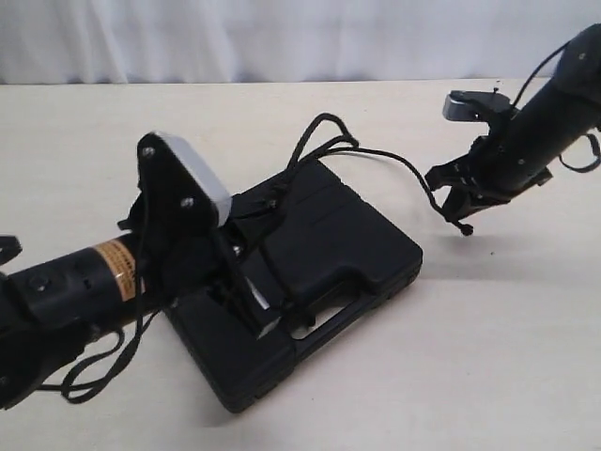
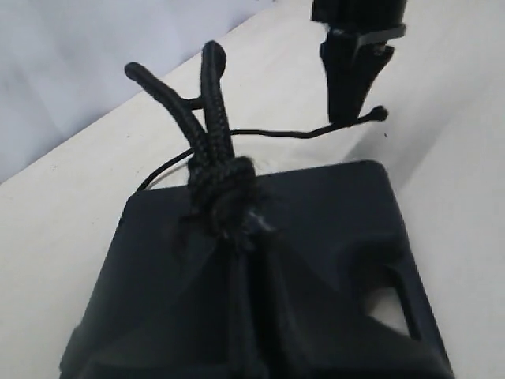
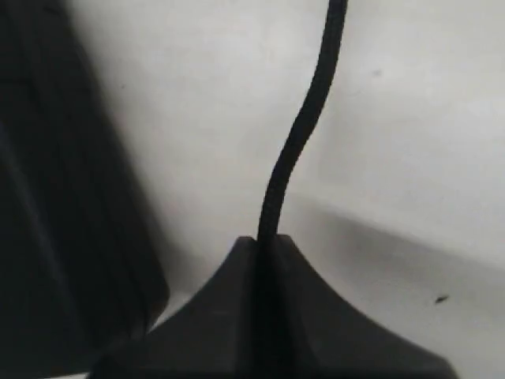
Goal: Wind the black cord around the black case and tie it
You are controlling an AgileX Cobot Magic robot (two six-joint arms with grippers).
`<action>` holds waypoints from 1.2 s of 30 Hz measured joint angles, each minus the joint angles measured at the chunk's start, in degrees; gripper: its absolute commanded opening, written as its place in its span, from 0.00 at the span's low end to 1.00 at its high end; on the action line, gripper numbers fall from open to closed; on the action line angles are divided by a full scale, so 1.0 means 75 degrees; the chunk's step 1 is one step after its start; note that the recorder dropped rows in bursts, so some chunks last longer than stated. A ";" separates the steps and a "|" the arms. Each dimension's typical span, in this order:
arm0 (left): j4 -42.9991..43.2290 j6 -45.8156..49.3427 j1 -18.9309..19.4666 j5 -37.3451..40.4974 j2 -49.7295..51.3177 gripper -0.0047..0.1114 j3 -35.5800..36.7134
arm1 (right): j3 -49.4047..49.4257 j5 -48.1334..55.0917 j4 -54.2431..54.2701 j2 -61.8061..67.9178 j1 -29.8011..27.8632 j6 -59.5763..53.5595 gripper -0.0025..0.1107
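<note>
Black cord (image 2: pixel 223 186) knot over black case (image 1: pixel 362 246): left wrist view only. Right gripper (image 3: pixel 266 251) pinches cord; left gripper (image 1: pixel 255 305) grip unclear.

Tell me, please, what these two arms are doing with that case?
They are tying the black cord around the black case, which lies flat on the table. A knot is up above the case at the tip of the left gripper, whose jaws I cannot make out. The right gripper, beside the case, pinches the cord near its free end.
</note>
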 measured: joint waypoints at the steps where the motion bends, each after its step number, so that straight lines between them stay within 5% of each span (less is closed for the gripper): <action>1: 0.0000 0.0048 0.0087 -0.0529 -0.0012 0.04 0.0429 | 0.0615 -0.0206 0.0385 -0.0448 0.0000 -0.0019 0.06; 6: 0.0944 0.0085 0.0560 -0.2284 -0.0012 0.04 0.1108 | 0.1684 -0.0596 0.2481 -0.1288 0.0000 -0.0629 0.06; 11: 0.2455 0.0104 0.0592 -0.2412 -0.0012 0.04 0.1122 | 0.1701 -0.0722 0.4541 -0.1321 0.0000 -0.0737 0.06; 17: 0.2554 0.0120 0.0592 -0.2412 -0.0012 0.04 0.1122 | 0.1701 -0.0883 0.4715 -0.1185 -0.0017 -0.0830 0.06; 26: 0.2716 0.0120 0.0592 -0.2412 -0.0012 0.04 0.1122 | 0.0691 -0.1239 0.1693 -0.1136 -0.0949 0.0258 0.36; 36: 0.3400 0.0120 0.0592 -0.2397 -0.0012 0.04 0.1122 | -0.0553 -0.0361 -0.3360 -0.0108 0.0771 0.3779 0.36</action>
